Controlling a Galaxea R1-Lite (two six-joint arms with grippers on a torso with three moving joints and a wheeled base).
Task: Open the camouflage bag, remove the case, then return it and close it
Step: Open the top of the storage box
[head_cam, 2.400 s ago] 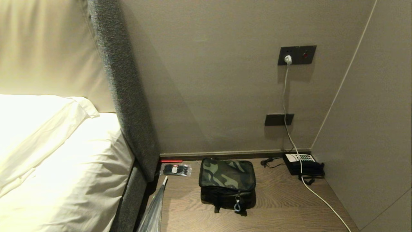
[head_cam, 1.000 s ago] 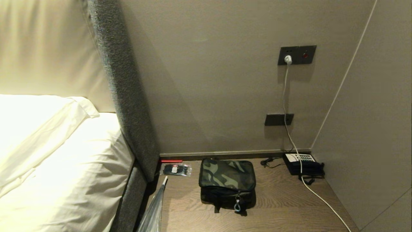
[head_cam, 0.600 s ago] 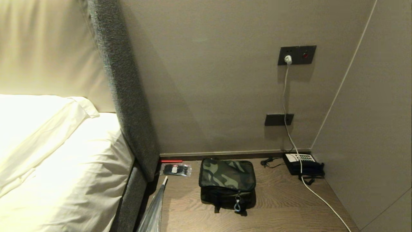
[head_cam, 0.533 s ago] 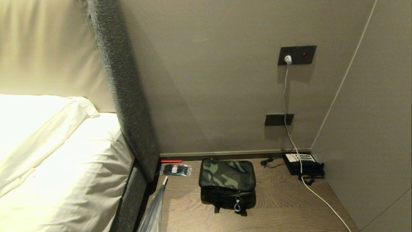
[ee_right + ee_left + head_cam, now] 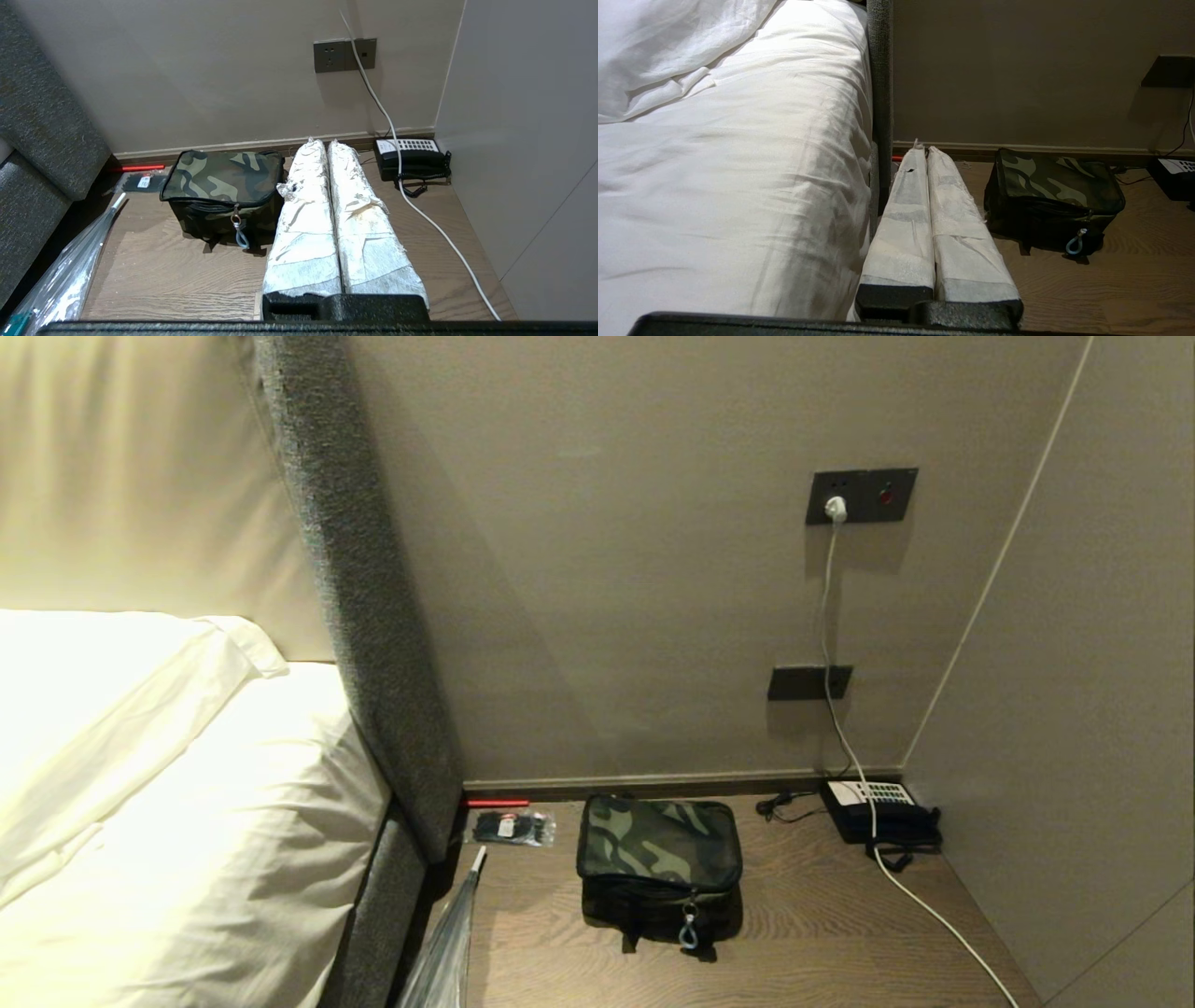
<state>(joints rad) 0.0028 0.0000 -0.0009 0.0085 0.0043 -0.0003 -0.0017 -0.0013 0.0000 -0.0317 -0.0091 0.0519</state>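
The camouflage bag (image 5: 659, 859) stands zipped shut on the wooden bedside top, its metal clip (image 5: 689, 928) hanging at the near face. It also shows in the left wrist view, camouflage bag (image 5: 1057, 200), and in the right wrist view, camouflage bag (image 5: 223, 191). The case is hidden. My left gripper (image 5: 923, 150) hangs shut and empty beside the bed, short of the bag. My right gripper (image 5: 322, 143) is shut and empty, held back from the bag on its telephone side. Neither arm appears in the head view.
A black telephone (image 5: 882, 810) sits at the back right corner with a white cable (image 5: 934, 915) trailing across the wood. A small black packet (image 5: 512, 827) and a red pen (image 5: 497, 802) lie by the grey headboard (image 5: 373, 644). The bed (image 5: 177, 821) fills the left.
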